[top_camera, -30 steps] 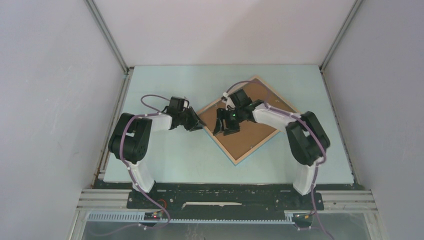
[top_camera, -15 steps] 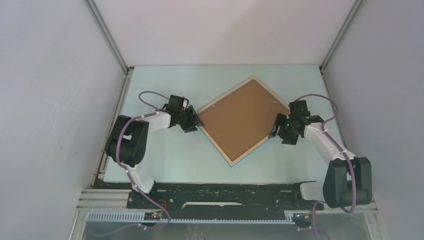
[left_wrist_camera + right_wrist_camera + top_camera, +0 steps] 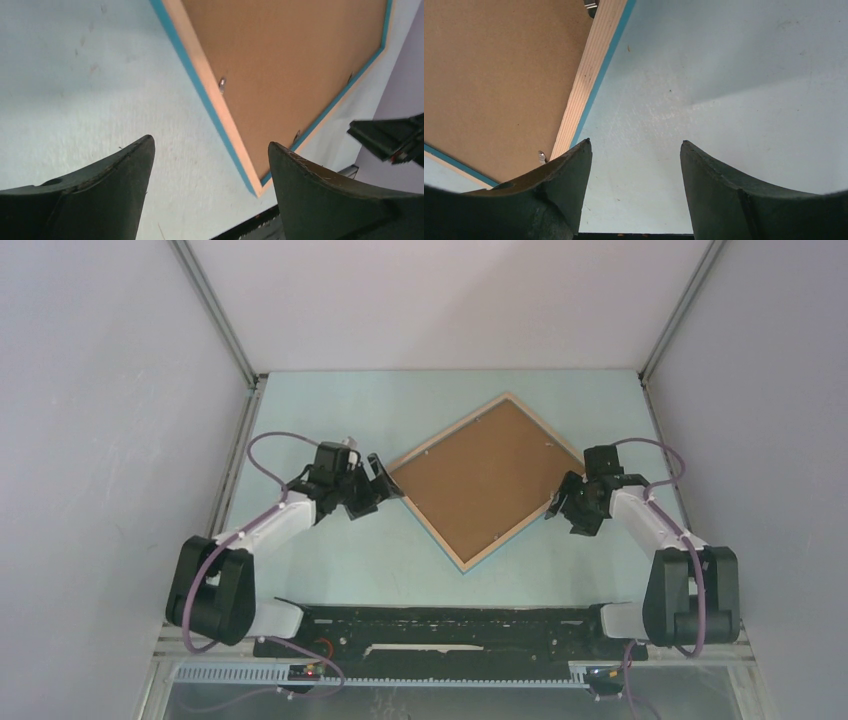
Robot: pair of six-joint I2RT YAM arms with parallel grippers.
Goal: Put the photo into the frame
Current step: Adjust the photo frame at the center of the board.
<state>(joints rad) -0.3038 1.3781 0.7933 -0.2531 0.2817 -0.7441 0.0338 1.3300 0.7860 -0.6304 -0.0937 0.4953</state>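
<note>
Pale blue table (image 3: 380,410). Frame (image 3: 430,523) lies flat at table centre, back up, turned diamond-wise, blue edge showing. Brown backing board (image 3: 490,480) fills it. Left gripper (image 3: 382,480) spread wide, empty, just off frame's left corner. Right gripper (image 3: 556,502) spread, empty, beside frame's near right edge. Small metal clip (image 3: 222,82) on rim.

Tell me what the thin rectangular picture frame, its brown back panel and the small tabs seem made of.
Thin rectangular picture frame: pale wood, grain lines showing, seemingly unvarnished; outer edge painted bright blue. Brown back panel: matte, evenly speckled, likely hardboard or fibreboard. Small tabs: shiny grey, probably metal.
</note>
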